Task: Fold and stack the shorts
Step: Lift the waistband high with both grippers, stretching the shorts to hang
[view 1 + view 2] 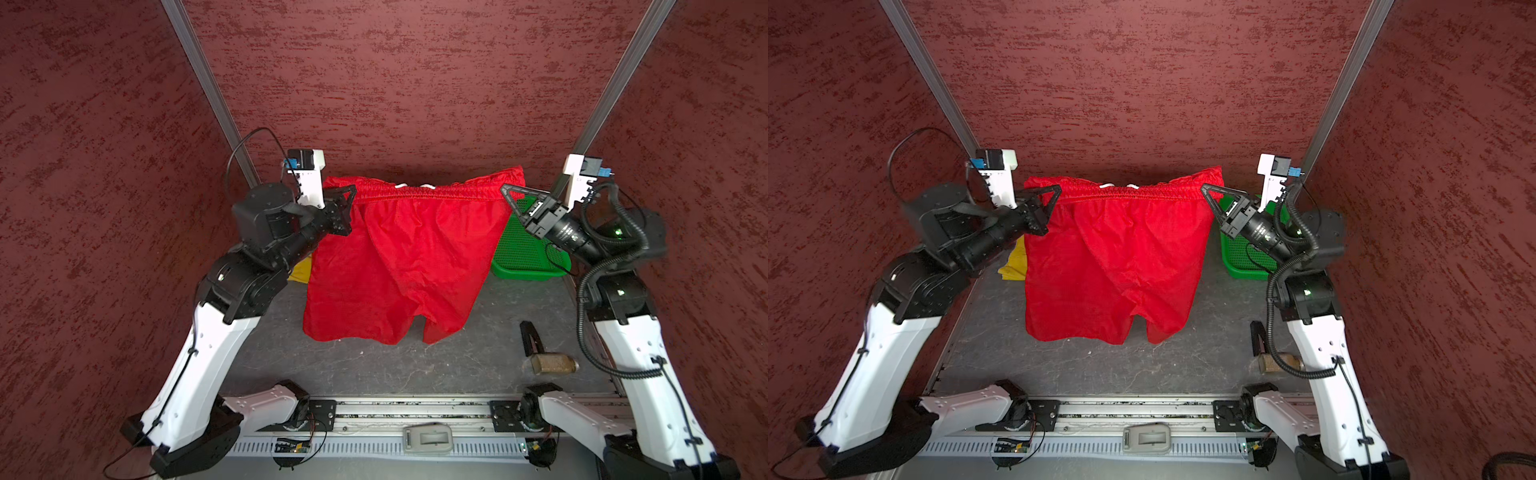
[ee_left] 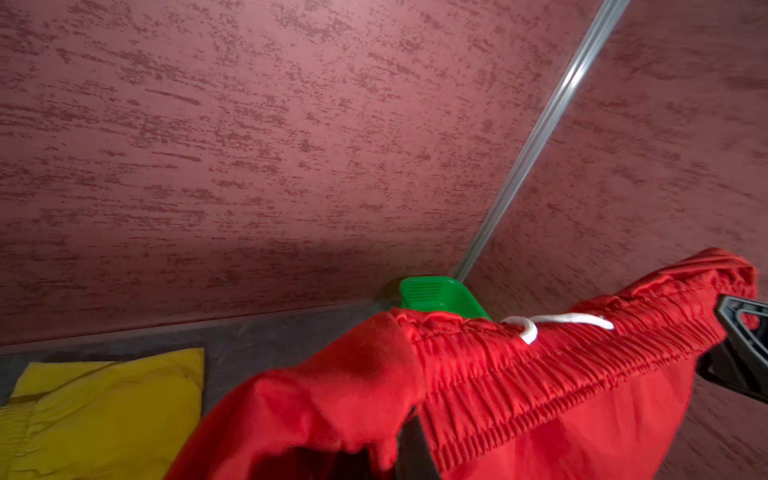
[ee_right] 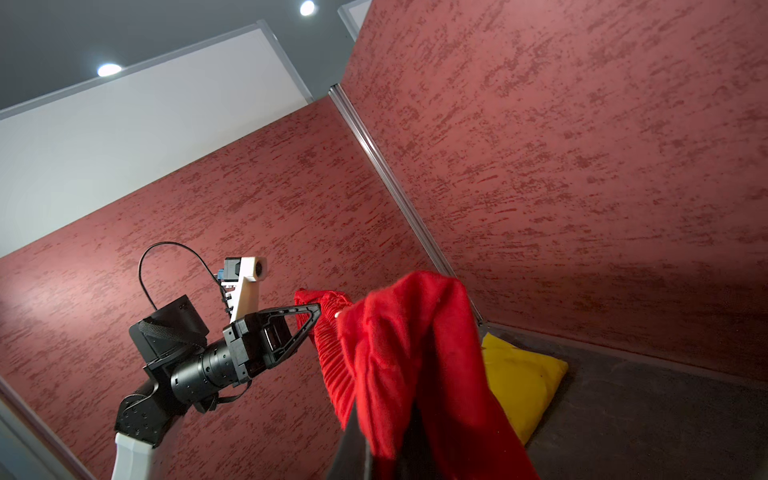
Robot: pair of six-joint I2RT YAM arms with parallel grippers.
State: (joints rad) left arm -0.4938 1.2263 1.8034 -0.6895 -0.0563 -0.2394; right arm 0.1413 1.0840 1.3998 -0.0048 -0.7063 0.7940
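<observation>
- While the red shorts (image 1: 399,266) hang spread over the table (image 1: 374,370), the left gripper (image 1: 353,191) is clamped on one waistband end.
- The right gripper (image 1: 505,189) pinches the opposite end (legs dangling).
- The yellow shorts (image 1: 300,272) lie on the table behind them.

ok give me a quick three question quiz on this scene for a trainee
1. True or false: the left tool and the right tool each grip the red shorts at the waistband.
2. The yellow shorts are: A hanging from the left tool, B lying on the table, C draped over the red shorts.
3. What colour is the perforated basket?
Key: 1 true; 2 B; 3 green.
</observation>
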